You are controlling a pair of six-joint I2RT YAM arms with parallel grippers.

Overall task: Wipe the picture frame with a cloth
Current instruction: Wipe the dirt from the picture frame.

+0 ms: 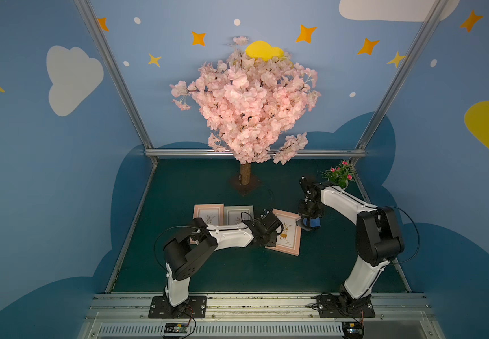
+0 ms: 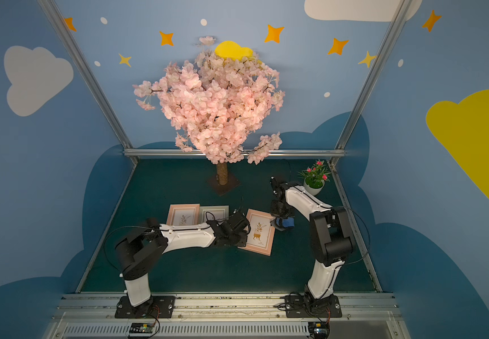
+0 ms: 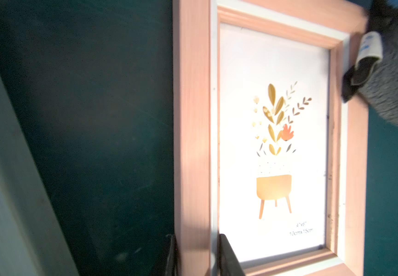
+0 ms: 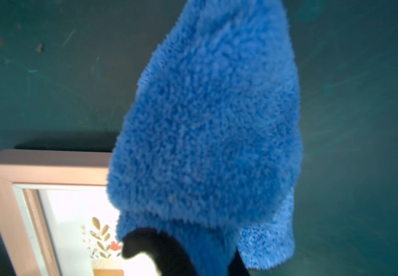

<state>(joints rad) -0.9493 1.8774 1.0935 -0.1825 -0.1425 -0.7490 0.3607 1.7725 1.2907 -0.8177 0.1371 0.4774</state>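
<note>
Left fingers (image 3: pixel 229 255) and right fingers (image 4: pixel 155 246) show only as cropped tips in the wrist views. On the green tabletop (image 1: pixel 208 273) lies the pink picture frame (image 1: pixel 285 234), one long rail clasped by the left fingers, that side hidden under the left arm (image 1: pixel 228 236) in both top views. Pinched by the right fingers, the blue cloth (image 4: pixel 205 131) hangs bunched at the frame's far right corner, contact unclear; its white tag (image 3: pixel 370 45) is blurred.
</note>
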